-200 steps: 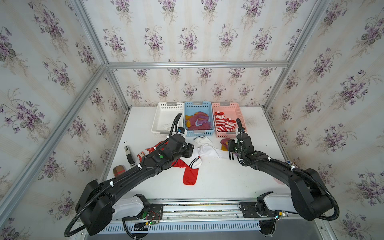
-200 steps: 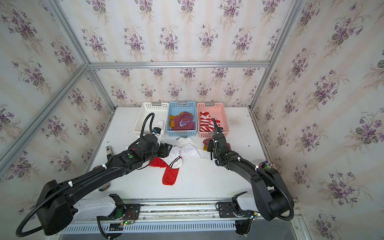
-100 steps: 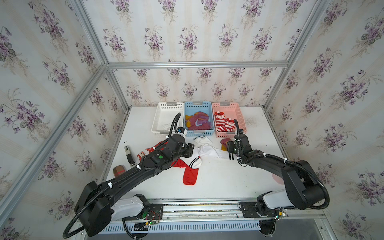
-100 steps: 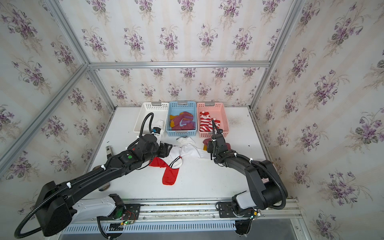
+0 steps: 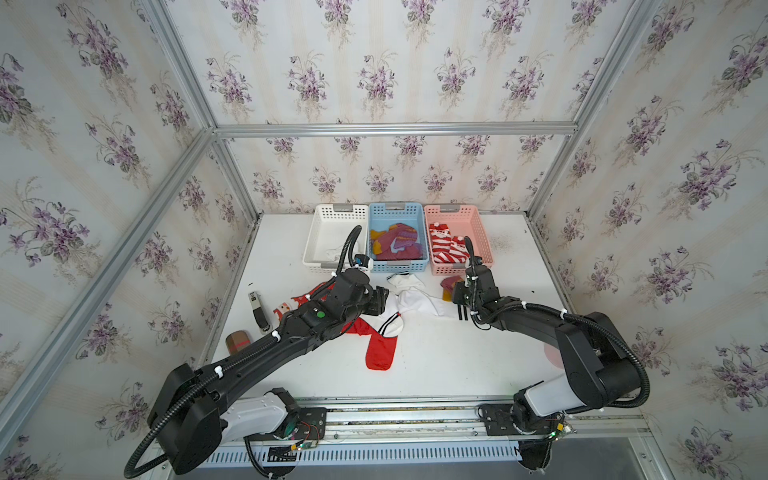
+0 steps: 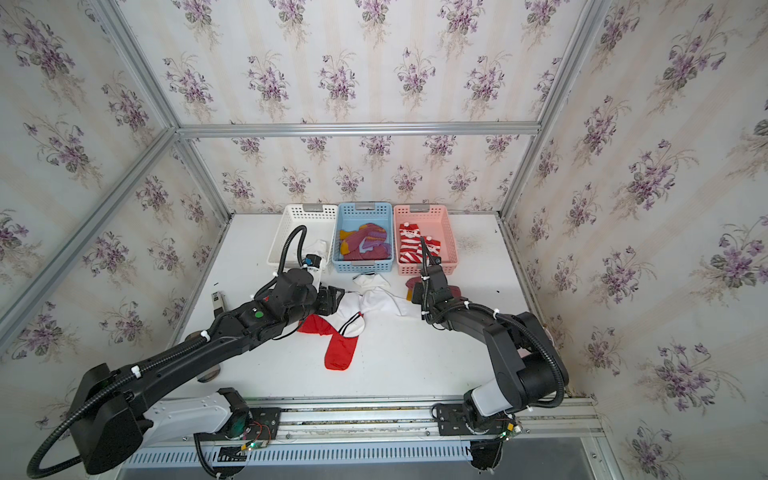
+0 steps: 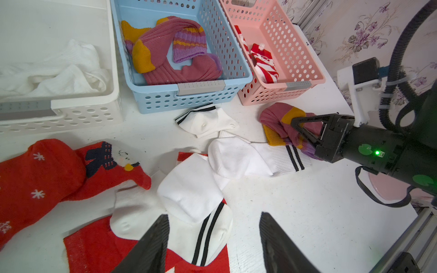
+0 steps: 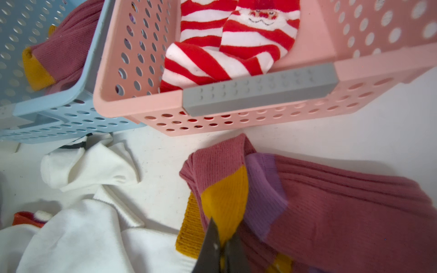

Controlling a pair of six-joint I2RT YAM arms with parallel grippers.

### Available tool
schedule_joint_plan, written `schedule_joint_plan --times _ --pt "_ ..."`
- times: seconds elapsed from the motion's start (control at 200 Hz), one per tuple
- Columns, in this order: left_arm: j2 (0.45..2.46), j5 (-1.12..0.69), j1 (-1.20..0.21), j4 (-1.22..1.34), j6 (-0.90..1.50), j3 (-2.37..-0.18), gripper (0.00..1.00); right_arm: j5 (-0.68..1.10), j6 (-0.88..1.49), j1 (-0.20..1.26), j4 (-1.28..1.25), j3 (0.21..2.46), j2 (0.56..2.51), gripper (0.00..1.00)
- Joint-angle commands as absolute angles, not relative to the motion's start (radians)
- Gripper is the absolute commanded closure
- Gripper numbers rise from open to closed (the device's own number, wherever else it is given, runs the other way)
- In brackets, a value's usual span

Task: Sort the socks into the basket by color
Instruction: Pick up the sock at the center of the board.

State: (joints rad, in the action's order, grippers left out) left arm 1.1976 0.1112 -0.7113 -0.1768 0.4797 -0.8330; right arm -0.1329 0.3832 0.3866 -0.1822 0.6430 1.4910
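Observation:
A maroon sock [image 8: 331, 208] with a mustard toe and lilac band lies on the table in front of the pink basket [image 8: 142, 104]. My right gripper [image 8: 221, 236] is shut on its mustard part, as the left wrist view also shows [image 7: 298, 125]. My left gripper [image 7: 214, 216] hangs open over a white sock with black stripes [image 7: 189, 189] that lies on a red sock [image 5: 380, 351]. More white socks [image 5: 415, 303] lie between the two grippers. A red Santa sock [image 7: 42, 175] lies beside the left arm.
Three baskets stand in a row at the back: white [image 5: 316, 232] with a white sock, blue [image 5: 397, 208] with maroon socks, pink [image 5: 484, 237] with red-white striped Santa socks. A black and silver tool [image 5: 259, 309] and a brown block [image 5: 237, 341] lie near the left wall.
My right gripper has shifted onto the maroon sock and closed on its mustard part. The left arm has barely moved and stays open.

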Motion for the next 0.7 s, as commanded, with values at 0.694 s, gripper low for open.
schedule_joint_plan --times 0.694 --pt "1.149 0.117 -0.723 -0.173 0.483 -0.823 0.33 0.064 0.293 0.47 0.012 0.771 1.002 1.0"
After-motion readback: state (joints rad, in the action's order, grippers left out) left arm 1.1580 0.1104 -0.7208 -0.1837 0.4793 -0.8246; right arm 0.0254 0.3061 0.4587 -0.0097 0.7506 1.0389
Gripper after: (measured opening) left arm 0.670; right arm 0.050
